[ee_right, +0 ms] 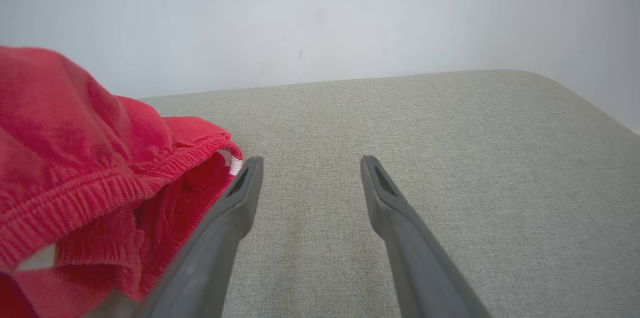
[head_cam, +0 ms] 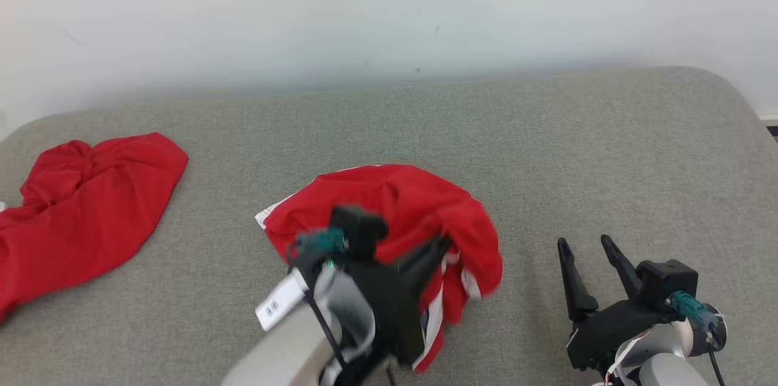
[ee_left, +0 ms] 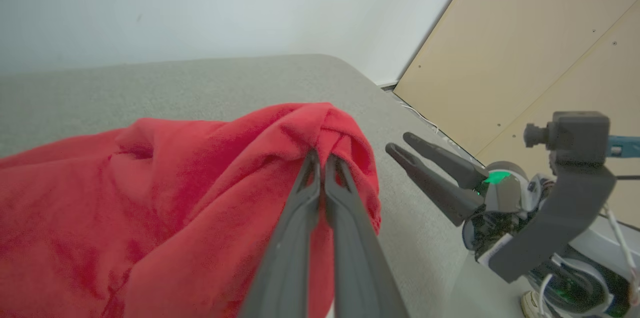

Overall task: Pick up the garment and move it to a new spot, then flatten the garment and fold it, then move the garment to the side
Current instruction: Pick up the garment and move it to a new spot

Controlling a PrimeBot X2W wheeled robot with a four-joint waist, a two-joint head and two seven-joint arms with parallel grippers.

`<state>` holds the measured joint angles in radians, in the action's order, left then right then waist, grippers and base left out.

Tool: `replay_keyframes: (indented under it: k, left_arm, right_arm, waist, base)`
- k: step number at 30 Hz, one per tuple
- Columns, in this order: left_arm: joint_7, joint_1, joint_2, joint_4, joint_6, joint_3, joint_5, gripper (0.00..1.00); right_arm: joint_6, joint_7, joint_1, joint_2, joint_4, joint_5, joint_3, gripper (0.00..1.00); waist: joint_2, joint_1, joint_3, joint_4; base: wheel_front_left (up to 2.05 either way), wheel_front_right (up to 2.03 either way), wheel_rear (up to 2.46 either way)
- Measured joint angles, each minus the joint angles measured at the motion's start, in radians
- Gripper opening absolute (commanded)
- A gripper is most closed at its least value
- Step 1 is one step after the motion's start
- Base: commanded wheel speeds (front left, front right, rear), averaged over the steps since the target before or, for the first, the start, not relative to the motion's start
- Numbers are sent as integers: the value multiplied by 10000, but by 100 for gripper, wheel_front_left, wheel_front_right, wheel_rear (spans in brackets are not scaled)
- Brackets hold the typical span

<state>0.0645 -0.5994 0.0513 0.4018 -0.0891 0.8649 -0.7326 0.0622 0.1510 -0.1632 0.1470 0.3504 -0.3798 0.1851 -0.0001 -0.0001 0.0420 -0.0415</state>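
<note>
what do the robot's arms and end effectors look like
Left end effector and right end effector: two long tapering dark grey fingers on a black body, each with a teal plug. Forearms are pale grey; the left forearm bears a white printed label.

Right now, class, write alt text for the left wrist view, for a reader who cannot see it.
The left gripper is shut on a fold of the red garment, bunched on a grey cushioned surface. On the picture's right side, the right gripper stands open before a tan panel.
</note>
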Motion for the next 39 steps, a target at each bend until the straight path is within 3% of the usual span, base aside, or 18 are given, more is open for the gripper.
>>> replay_keyframes:
  k: [11, 12, 13, 14, 25, 29, 35, 39]
  left_arm:
    - [-52, 1039, -56, 1883, 140, 876, -368, 0]
    - [-79, 1022, -56, 1879, 140, 899, -439, 14]
    - [-150, 1000, -48, 1808, 176, 945, -531, 72]
    - [-221, 963, -38, 1693, 201, 1009, -570, 100]
    - [-1147, 244, -63, 888, 497, 539, -779, 100]
    - [-1434, 230, 4, 719, 786, 322, -746, 100]
    - [-2033, 372, 1001, 708, 1873, 228, 353, 100]
    - [-2460, 797, 1290, 569, 2017, 171, 736, 100]
  right_arm:
    - [-10, -12, -75, -98, 0, 0, 184, 100]
    - [-10, -10, -68, -63, -2, 0, 136, 100]
    - [-10, -10, -66, -19, -2, 0, 113, 100]
    - [-10, -8, -67, 0, -2, 0, 98, 100]
    - [-8, 77, 1, -42, 109, -150, 38, 100]
    - [-8, 81, 189, -96, 178, -224, 36, 100]
    - [-12, 92, 210, -219, 259, -236, 151, 100]
    - [-19, 161, 351, -213, 274, -240, 136, 100]
  waist:
    - [1, 0, 57, -250]
    - [1, 0, 69, -240]
    - [1, 1, 78, -221]
    - [1, 1, 86, -198]
    - [1, 1, -93, 202]
    - [2, 2, -232, 392]
    - [1, 1, -430, 572]
    - [2, 1, -490, 616]
  base:
    - [0, 0, 0]
    - [0, 0, 0]
    - [0, 0, 0]
    - [0, 0, 0]
    - [0, 0, 0]
    - [0, 0, 0]
    - [0, 0, 0]
    - [0, 0, 0]
